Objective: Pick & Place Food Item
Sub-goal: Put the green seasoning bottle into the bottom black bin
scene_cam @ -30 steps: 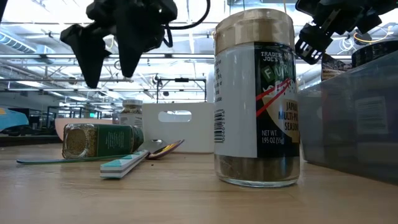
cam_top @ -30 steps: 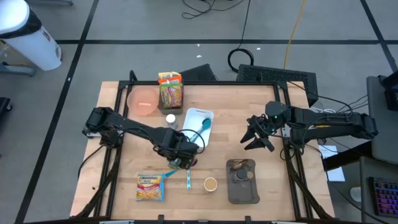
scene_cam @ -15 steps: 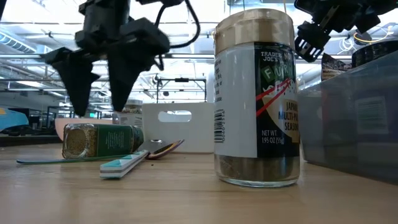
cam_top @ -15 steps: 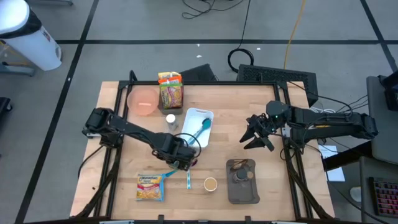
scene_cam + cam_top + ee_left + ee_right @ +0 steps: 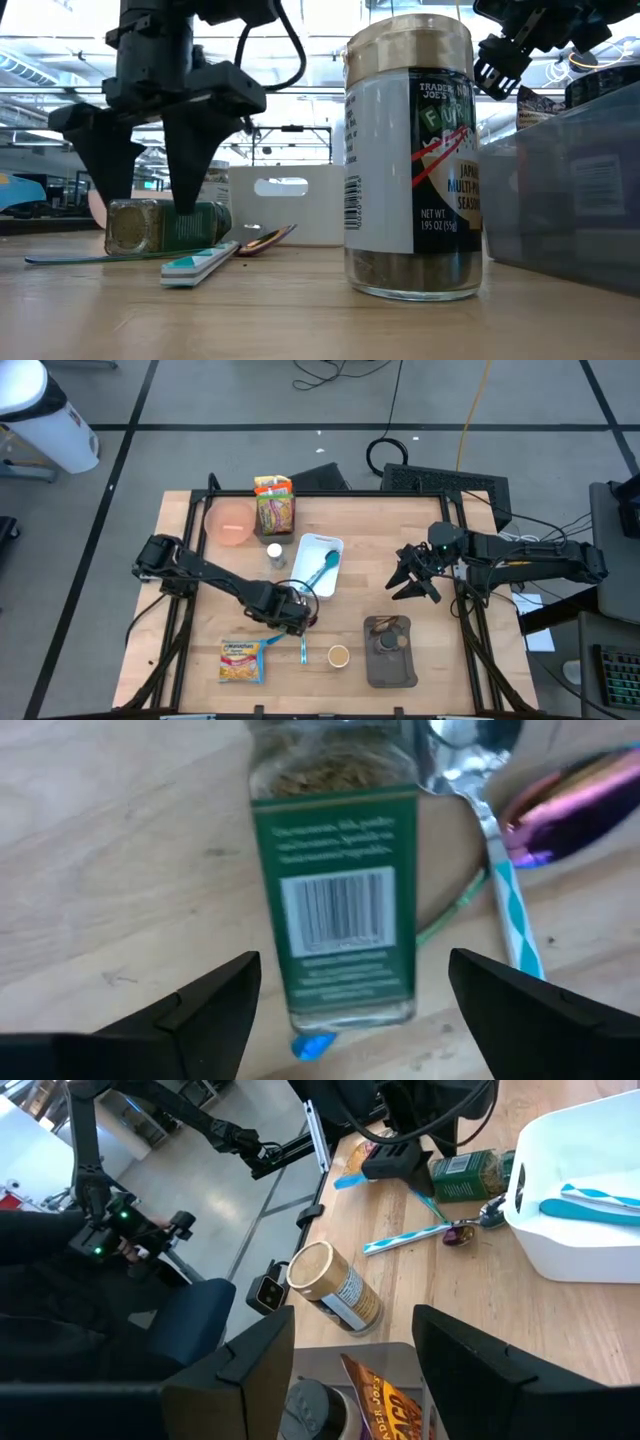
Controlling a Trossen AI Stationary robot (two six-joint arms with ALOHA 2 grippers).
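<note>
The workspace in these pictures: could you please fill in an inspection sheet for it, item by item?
Surface: pale wooden table in a black frame.
Job's things: green-labelled glass spice jar lying on its side; noodle packet; snack bags.
Clutter: brown-lidded seasoning jar upright; white tray holding a teal utensil; pink bowl; grey bin; teal-handled spoon.
Grippers: left gripper open, fingers either side of the lying jar, not yet closed; right gripper part open, empty, waiting above the table's right side.
Cables: black and yellow leads on the floor behind the table.
Surroundings: grey floor; a seated person's dark clothing beside the table.
</note>
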